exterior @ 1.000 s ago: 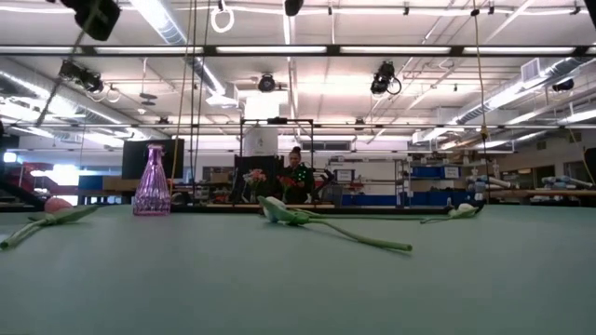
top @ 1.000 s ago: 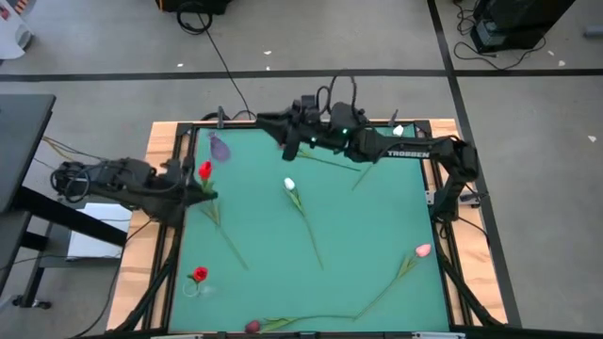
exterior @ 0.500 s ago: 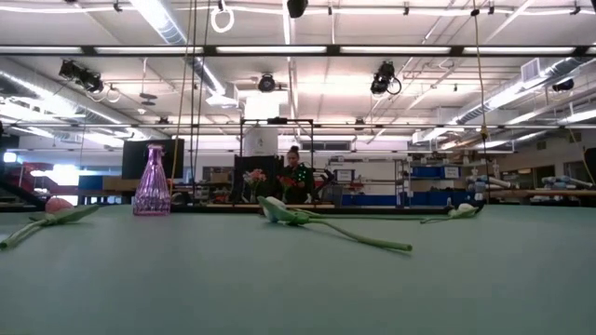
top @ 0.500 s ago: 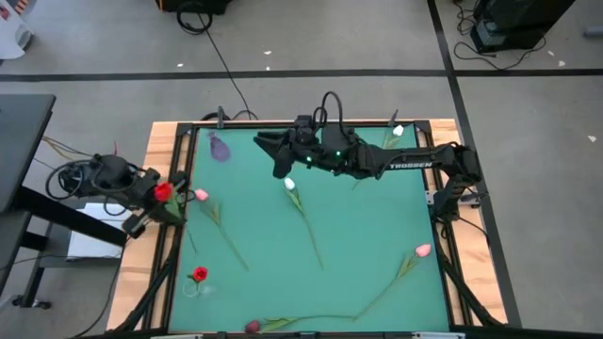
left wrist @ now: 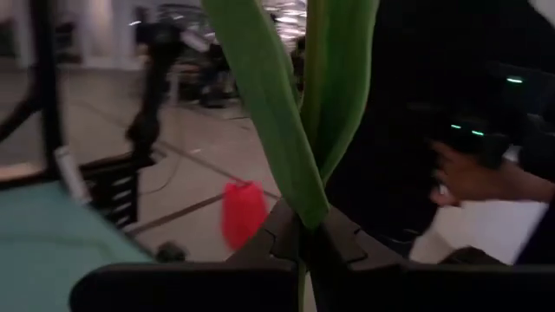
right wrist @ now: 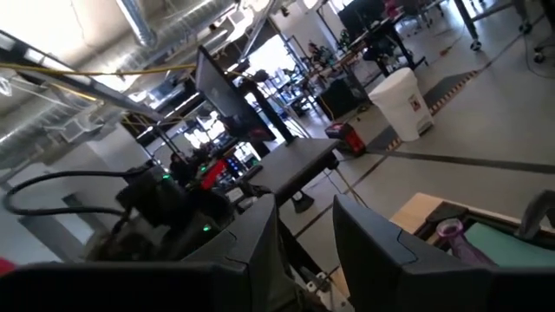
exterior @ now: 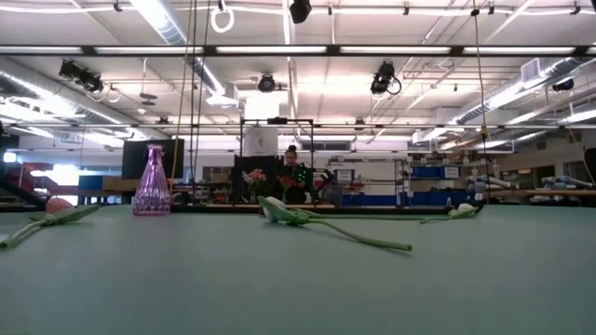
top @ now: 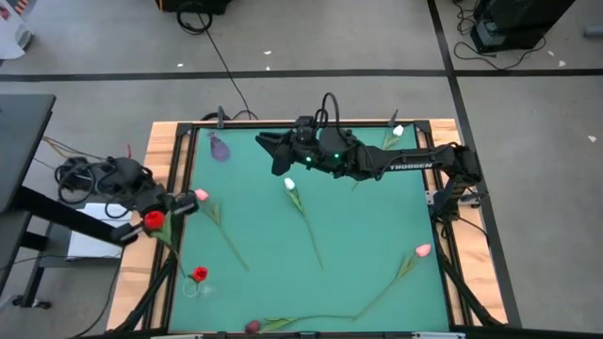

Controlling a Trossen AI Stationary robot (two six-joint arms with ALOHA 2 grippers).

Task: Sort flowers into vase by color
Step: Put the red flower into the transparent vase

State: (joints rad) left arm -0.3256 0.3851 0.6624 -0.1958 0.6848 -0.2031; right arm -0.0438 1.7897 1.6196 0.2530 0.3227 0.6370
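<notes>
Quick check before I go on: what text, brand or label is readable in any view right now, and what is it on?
"TROSSEN": white letters on the right arm's forearm, in the high view.
No other readable text: signs in the room behind the table in the low view and in the right wrist view are too small to read.

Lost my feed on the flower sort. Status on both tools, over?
Left tool off the table's left edge, shut on red tulip. Right tool open above white tulip. Purple vase at far-left corner, nothing blocking.
</notes>
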